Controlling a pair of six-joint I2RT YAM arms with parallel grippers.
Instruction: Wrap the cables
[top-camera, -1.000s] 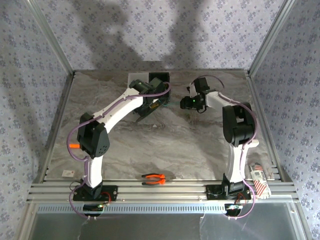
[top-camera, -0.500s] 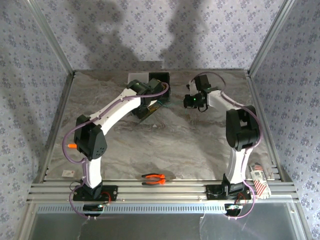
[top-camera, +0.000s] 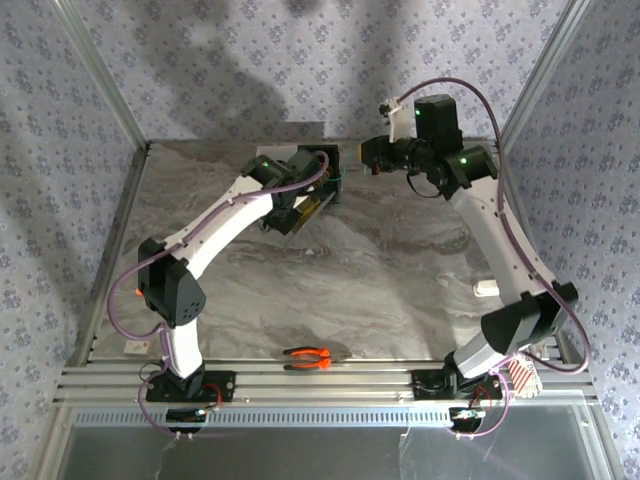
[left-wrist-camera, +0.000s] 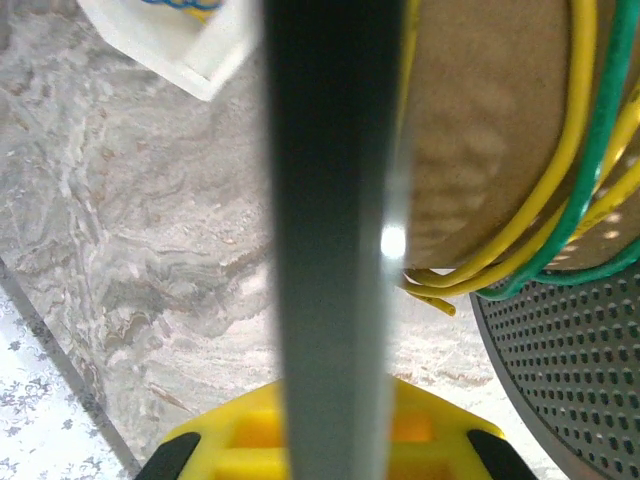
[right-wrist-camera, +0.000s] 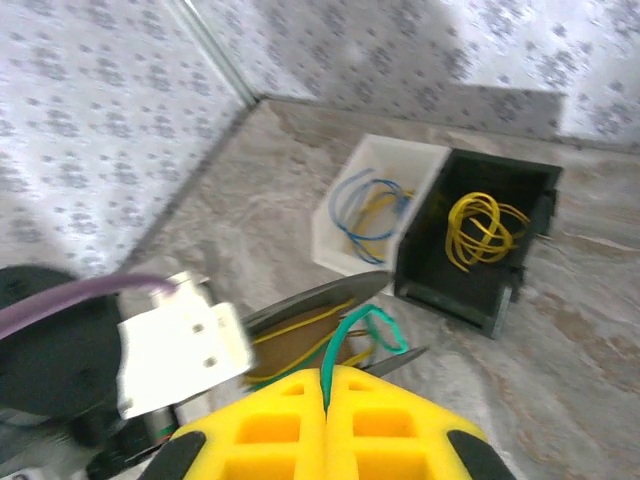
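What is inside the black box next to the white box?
A loose coil of yellow cable lies in the black box. Its near wall hides part of the floor.

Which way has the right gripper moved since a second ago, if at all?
Yes. Right gripper, shut on the green cable, went away from the pliers, toward the back wall.

Hand (left-wrist-camera: 330, 445) grips dark spool flange (left-wrist-camera: 330, 200); yellow, green cables (left-wrist-camera: 548, 245) wound round brown core (left-wrist-camera: 480, 130).
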